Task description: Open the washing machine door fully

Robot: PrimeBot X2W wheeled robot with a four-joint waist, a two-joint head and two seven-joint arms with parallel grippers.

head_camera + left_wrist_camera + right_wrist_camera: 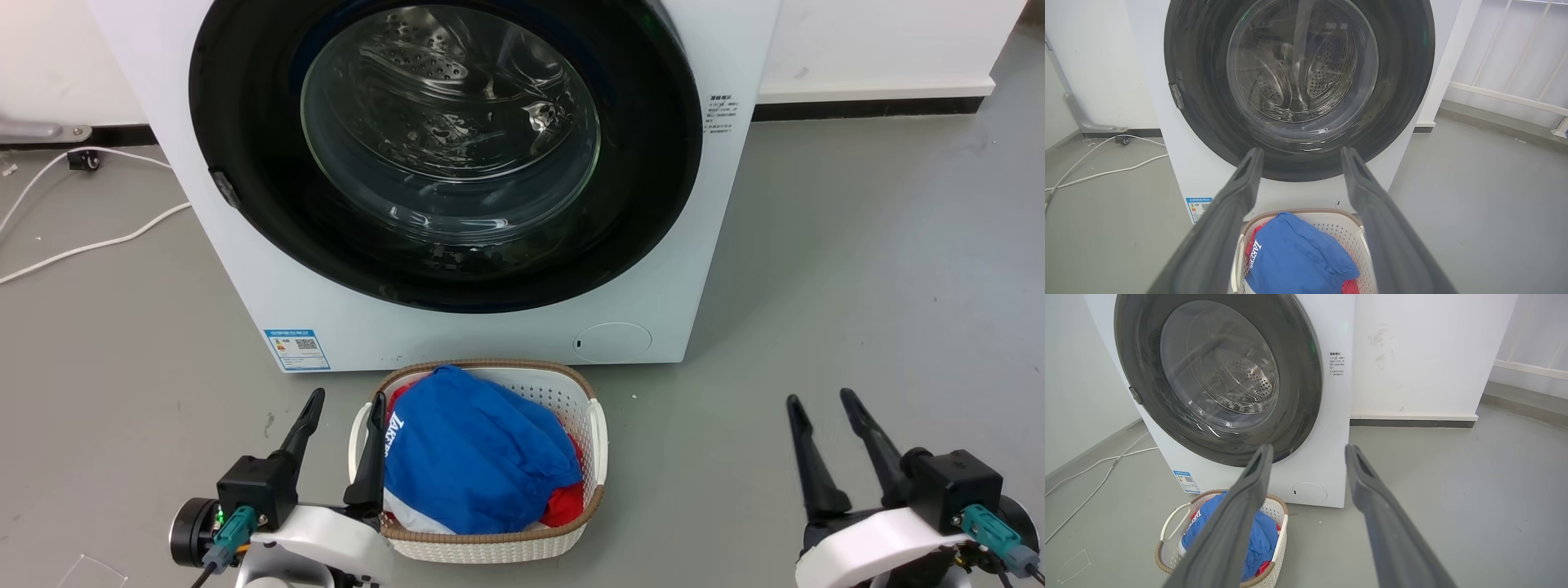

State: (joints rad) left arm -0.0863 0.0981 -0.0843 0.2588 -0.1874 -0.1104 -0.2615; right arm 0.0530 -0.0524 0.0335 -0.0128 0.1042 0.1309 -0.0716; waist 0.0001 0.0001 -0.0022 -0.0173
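**Stock on view: front-loader, door shut, both grippers empty**

1. The washing machine (490, 335): a white, smooth-sided box. It takes up 12 o'clock of your head view and stands on a grey matt floor (857, 286).
2. The washing machine door (445, 147): a round, glossy black disc with a clear, bulging glass bowl at its centre. It lies flat against the machine's front. You can see perforated steel drum through the glass. A small grey latch piece (224, 188) sits at 9 o'clock on the rim.
3. Labels: a blue sticker (296, 349) with a QR code is at 7 o'clock below the door. A block of small dark print (720, 113) is at 3 o'clock, too fine to read. A round flap (612, 342) is at 5 o'clock.
4. Laundry basket (592, 425): white perforated plastic with a tan woven rim, at 6 o'clock before the machine. It holds a blue garment (473, 457) over red cloth. The white lettering (1254, 254) reads "LAKERS".
5. White cable (90, 245): loose on the floor at 9 o'clock.
6. Your left gripper (347, 396): at 7 o'clock, with its dark tapered fingers spread wide and nothing between them. One finger crosses the basket's left edge, and you cannot tell whether it touches.
7. Your right gripper (821, 397): at 5 o'clock, its fingers parted and empty, over bare floor well apart from the door.
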